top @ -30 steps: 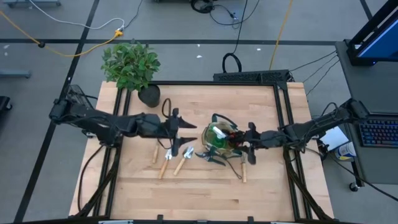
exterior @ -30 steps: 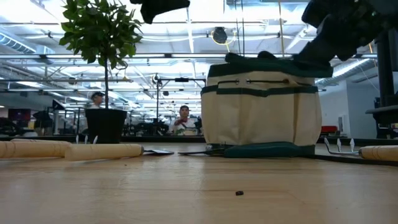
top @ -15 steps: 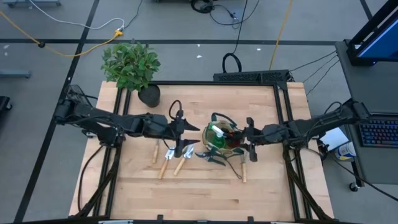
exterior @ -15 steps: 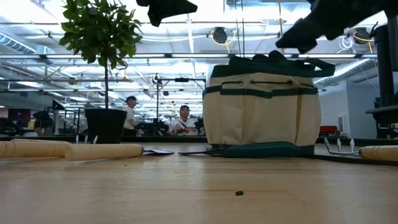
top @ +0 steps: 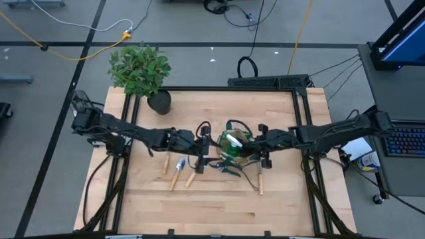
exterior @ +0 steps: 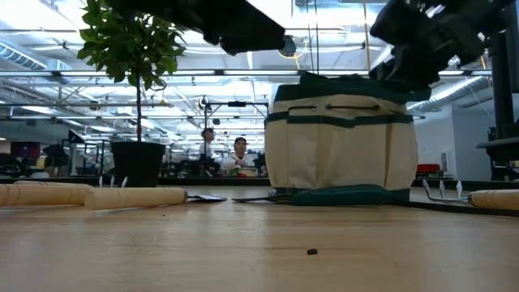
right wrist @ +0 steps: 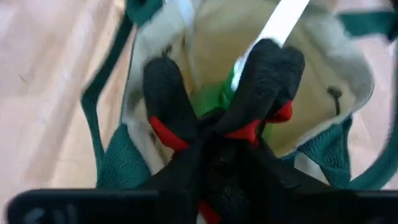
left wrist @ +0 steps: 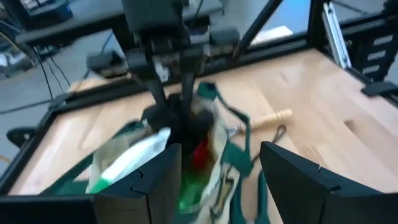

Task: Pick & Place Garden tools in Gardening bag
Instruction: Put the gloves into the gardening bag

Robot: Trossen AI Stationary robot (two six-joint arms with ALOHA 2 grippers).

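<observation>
Right gripper (top: 255,143) over gardening bag (top: 234,147) mouth at mid-surface; black-and-red glove (right wrist: 217,134) bunched at its tip, apparently clamped between jaws, though right wrist view too blurred to be sure. Green-white item (top: 230,141) inside bag. Left gripper (top: 207,147) just beside bag's left rim, jaws half open, empty. Two wooden-handled trowels (top: 178,170) on surface beneath left arm; pruning shears (top: 226,168) near bag; fork (top: 259,179) below right arm.

Tan gardening bag (exterior: 341,144) at centre frame, dark green trim; black-and-red glove (right wrist: 217,134) inside; green-white item (left wrist: 129,163); pale wood table (top: 219,199).
</observation>
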